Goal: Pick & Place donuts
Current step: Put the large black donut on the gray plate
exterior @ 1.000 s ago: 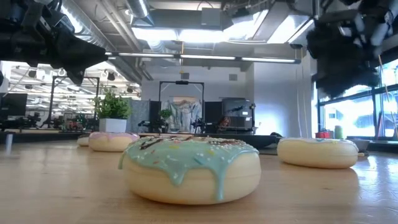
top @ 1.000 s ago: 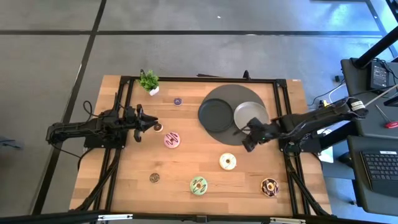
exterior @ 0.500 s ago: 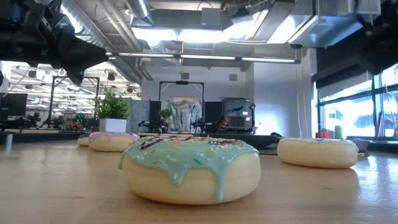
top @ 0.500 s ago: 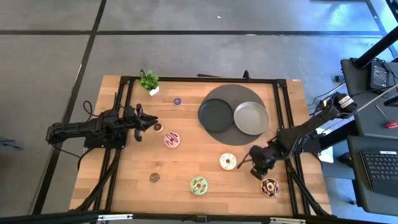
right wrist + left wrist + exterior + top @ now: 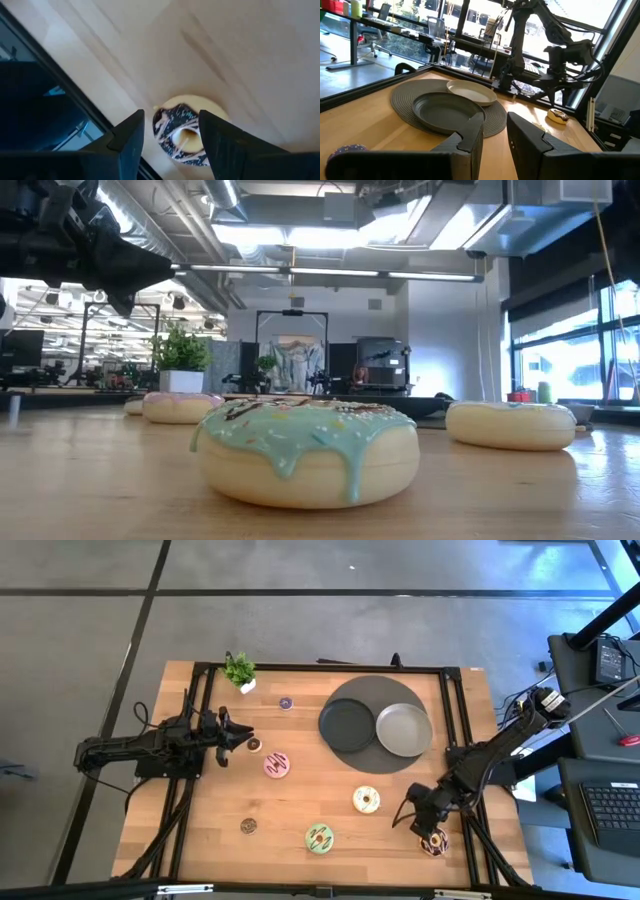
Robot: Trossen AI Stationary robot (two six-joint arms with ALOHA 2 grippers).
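The chocolate donut (image 5: 182, 135) with its pale sprinkles lies flat on the wooden table (image 5: 300, 790), near the front right corner, and we see the right gripper (image 5: 428, 830) poised just above it. In the right wrist view its two dark fingers (image 5: 128, 142) stand apart, the right one overlapping the ring, with a gap narrower than the donut; we cannot tell whether they touch it yet.

Just beside it, further in from the corner, sits the cream donut (image 5: 366, 800), then the green donut (image 5: 319, 836) by the front edge, and the pink donut (image 5: 277, 765) near the middle. A brown mini (image 5: 248, 826) lies left of the green one.

The left gripper (image 5: 240, 739) waits at the left side, its fingers a little apart, next to another brown mini (image 5: 254, 744). A purple mini (image 5: 286, 702) lies near the potted plant (image 5: 239, 671). A dark plate and a light grey plate rest at the back right.

We can read no writing or labels anywhere.
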